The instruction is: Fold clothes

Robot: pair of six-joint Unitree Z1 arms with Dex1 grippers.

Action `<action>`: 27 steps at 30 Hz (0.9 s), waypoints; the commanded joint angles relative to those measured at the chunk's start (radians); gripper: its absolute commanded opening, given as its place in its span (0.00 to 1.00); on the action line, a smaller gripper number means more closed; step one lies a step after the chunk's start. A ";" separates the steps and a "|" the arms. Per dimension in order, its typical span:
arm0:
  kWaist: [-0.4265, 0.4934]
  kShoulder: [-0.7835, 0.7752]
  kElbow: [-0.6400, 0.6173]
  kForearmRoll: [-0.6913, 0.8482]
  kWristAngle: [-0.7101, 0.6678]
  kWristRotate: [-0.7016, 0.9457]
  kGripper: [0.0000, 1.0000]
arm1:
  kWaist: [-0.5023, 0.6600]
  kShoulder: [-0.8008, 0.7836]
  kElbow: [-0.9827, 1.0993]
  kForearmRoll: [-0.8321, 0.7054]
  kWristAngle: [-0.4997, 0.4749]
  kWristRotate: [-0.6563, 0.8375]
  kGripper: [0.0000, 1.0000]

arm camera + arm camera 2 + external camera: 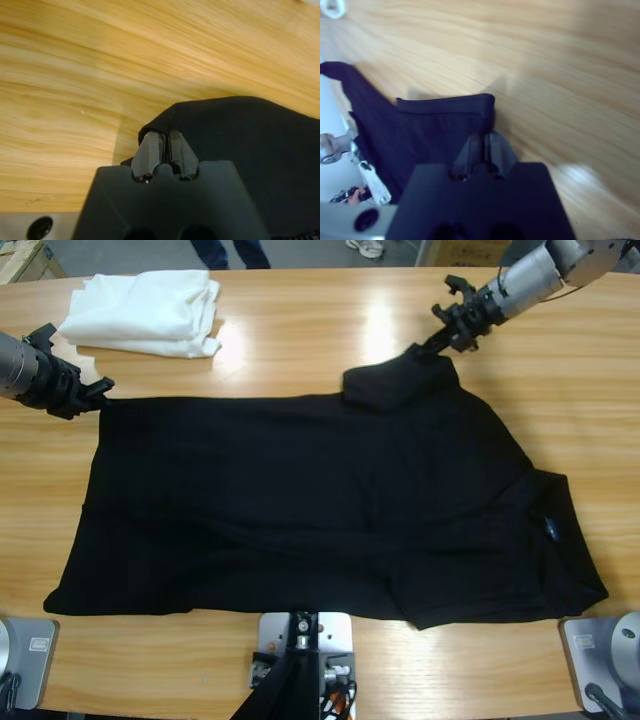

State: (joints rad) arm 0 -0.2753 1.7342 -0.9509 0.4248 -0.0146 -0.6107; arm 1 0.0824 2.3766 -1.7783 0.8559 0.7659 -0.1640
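Shirt [330,510] flat | both pincers clamp far-edge corners | table [300,330]

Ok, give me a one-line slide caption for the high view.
Two end effectors pinch the black shirt at its far edge, white pile behind.

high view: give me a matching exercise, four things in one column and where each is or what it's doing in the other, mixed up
Things
1. black polo shirt
2. white folded pile
3. left claw
4. right claw

Places or states
A. shut on the shirt's far sleeve
B. spread across the middle of the table
C. shut on the far corner of the shirt's hem end
D. lying at the table's far left corner, apart from both claws

Pairs: 1-B, 2-D, 3-C, 4-A
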 commanded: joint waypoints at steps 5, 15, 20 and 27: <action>-0.016 -0.030 -0.015 -0.002 -0.019 -0.031 0.00 | 0.013 -0.264 0.114 0.133 0.092 0.036 0.00; -0.031 -0.147 0.112 0.026 -0.041 -0.031 0.00 | 0.097 -0.467 0.383 0.166 0.127 0.064 0.00; -0.049 -0.235 0.184 0.028 -0.044 -0.034 0.00 | 0.098 -0.619 0.521 0.175 0.132 0.166 0.00; -0.125 -0.399 0.251 0.054 -0.053 -0.067 0.00 | 0.138 -0.768 0.704 0.185 0.119 0.241 0.00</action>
State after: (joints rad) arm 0 -0.3381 1.4792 -0.7770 0.4406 -0.0451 -0.6406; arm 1 0.1894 1.7409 -1.2267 1.0215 0.8816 0.0262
